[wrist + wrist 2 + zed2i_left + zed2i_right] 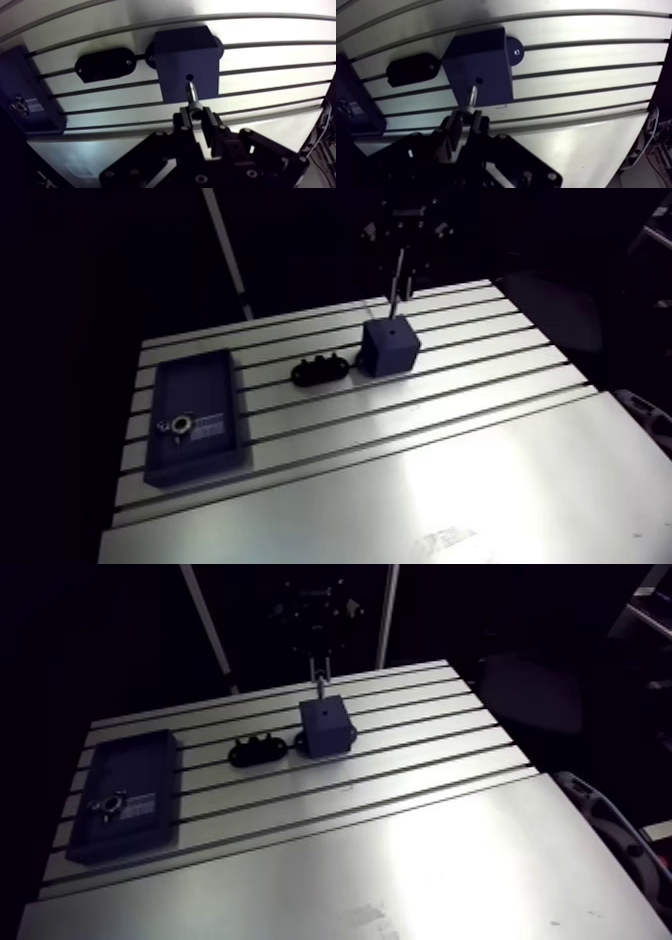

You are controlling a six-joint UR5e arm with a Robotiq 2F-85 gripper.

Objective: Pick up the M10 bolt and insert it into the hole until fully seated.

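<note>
Gripper: the gripper point(196, 114) has its two fingers drawn close together and pinched on the head end of the M10 bolt point(192, 94). Only the bolt's own width keeps them apart.
Bolt: it hangs shank-down from the fingers, roughly upright in the arm view, over the dark block point(176, 52).
Hole: the hole point(189, 78) is in the block's top face. In the wrist view the bolt tip shows just short of it, and you cannot tell whether the tip has entered or only sits at the mouth.
Block: it stands on the slotted table point(450, 478), just beside a black oval fixture point(104, 64).
Tray: the dark tray point(195, 423) lies well apart and holds a small metal part point(180, 426). It is clear of your path.
Stage: probably final alignment before the push, with seating not yet done.
Risk, rim strike: if the tip is off centre, pressing down lands it on the face and the bolt slides up through the fingers.
Risk, jam: a slight lean in the shank could wedge it partway in.
Risk, block shift: the block's side ears are screwed down, so a side load is unlikely to push the block toward the fixture.
Risk, early release: if you let go before the head meets the face, the bolt is left standing proud.
</note>
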